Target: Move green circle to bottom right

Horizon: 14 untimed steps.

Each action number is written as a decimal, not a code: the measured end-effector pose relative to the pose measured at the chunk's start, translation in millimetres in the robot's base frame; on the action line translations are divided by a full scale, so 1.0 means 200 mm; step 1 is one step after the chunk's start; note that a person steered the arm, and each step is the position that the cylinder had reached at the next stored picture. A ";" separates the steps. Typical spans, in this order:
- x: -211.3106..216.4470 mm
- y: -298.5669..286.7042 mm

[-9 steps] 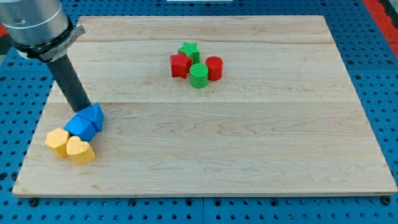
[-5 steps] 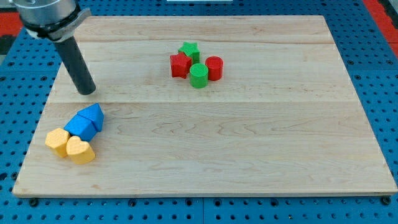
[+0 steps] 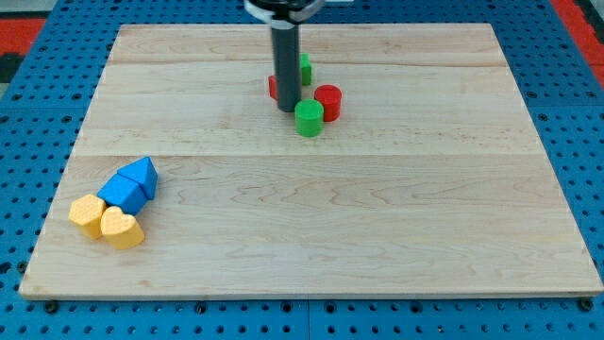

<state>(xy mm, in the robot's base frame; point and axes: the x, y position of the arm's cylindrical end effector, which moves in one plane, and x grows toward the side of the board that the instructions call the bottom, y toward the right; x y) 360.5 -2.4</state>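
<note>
The green circle (image 3: 309, 119) is a short green cylinder above the middle of the wooden board (image 3: 311, 236). My tip (image 3: 287, 108) is just to its upper left, close to it or touching it. The rod hides most of a red block (image 3: 273, 88) and part of a green star-shaped block (image 3: 304, 68) behind it. A red cylinder (image 3: 327, 102) stands just to the upper right of the green circle.
Near the board's lower left lie a blue triangular block (image 3: 142, 175), another blue block (image 3: 120, 194), a yellow block (image 3: 87, 214) and a yellow heart-shaped block (image 3: 122, 229), all bunched together.
My rod has swept from the board's left side, near the blue blocks, across to the cluster at upper middle. The green circle and red cylinder have shifted slightly to the right and down.
</note>
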 end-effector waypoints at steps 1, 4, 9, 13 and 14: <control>0.00 0.17; 0.14 -0.07; 0.44 0.75; 0.42 0.65; 0.24 0.50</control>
<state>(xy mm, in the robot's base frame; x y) 408.7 98.5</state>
